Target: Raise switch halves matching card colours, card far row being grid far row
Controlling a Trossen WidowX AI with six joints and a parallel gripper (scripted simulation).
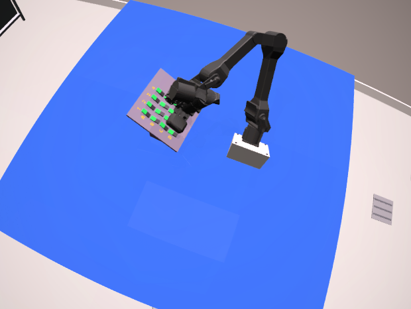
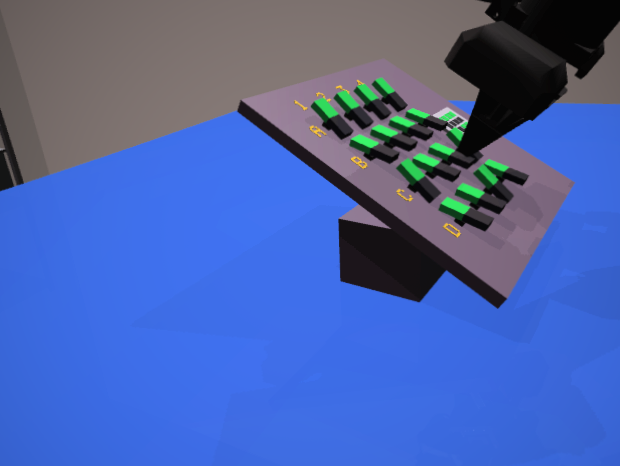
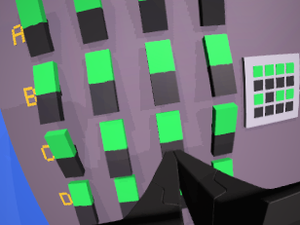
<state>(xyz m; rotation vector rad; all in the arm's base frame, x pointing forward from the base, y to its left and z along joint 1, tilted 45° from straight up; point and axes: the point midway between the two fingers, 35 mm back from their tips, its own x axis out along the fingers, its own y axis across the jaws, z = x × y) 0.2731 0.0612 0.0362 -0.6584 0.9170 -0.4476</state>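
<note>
Sixteen switches on the tilted panel (image 2: pixel 521 240); my gripper (image 3: pixel 172 158) is clenched, empty, its tip on switch C3 (image 3: pixel 169 129), dark end. Card (image 3: pixel 272 92) sits right of the grid. Risk: the tip slides and flips neighbouring C4 (image 3: pixel 224 128).
</note>
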